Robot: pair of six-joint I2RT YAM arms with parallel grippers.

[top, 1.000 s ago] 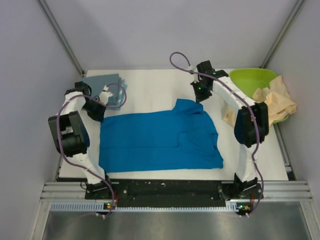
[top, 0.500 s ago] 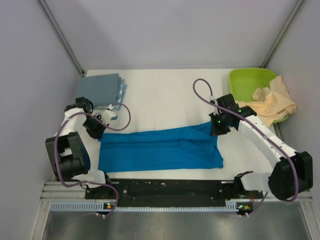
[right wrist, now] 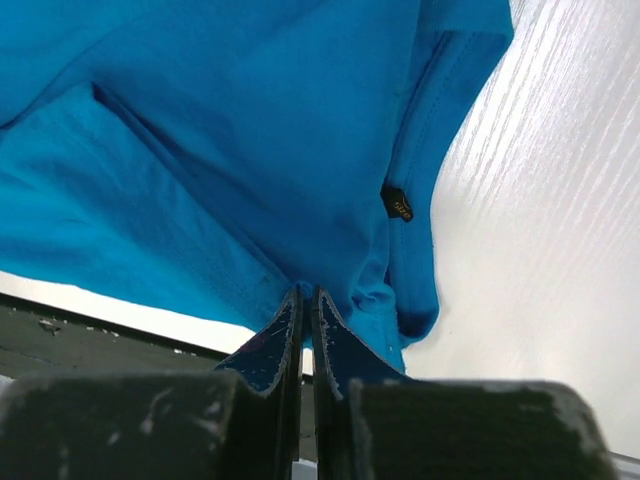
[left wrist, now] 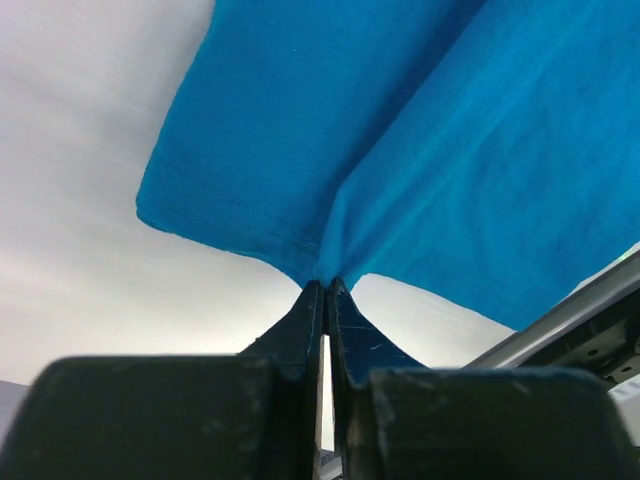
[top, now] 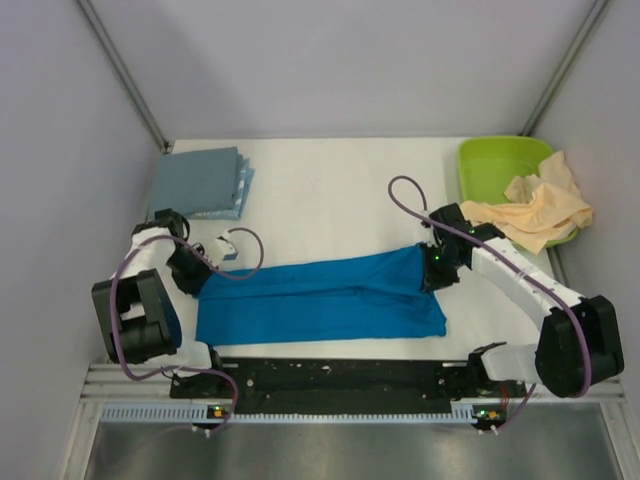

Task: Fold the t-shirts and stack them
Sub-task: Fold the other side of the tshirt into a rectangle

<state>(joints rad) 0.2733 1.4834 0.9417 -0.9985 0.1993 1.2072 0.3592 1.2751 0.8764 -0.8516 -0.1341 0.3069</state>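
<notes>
Left gripper (left wrist: 325, 285) and right gripper (right wrist: 305, 292) jaws clamped tight on blue t-shirt (top: 320, 300) at 9 and 3 o'clock edges; limp, light cloth, probably best held by corners.

Open table (top: 330, 190) beyond blue shirt (top: 320, 300) (grey stack (top: 197, 182) far-left, green tub (top: 500, 165) far-right)

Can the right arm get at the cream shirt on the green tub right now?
Probably not yet: the right gripper is shut on the blue shirt. Nothing stands between it and the cream shirt draped over the green tub, so once freed, likely yes.
</notes>
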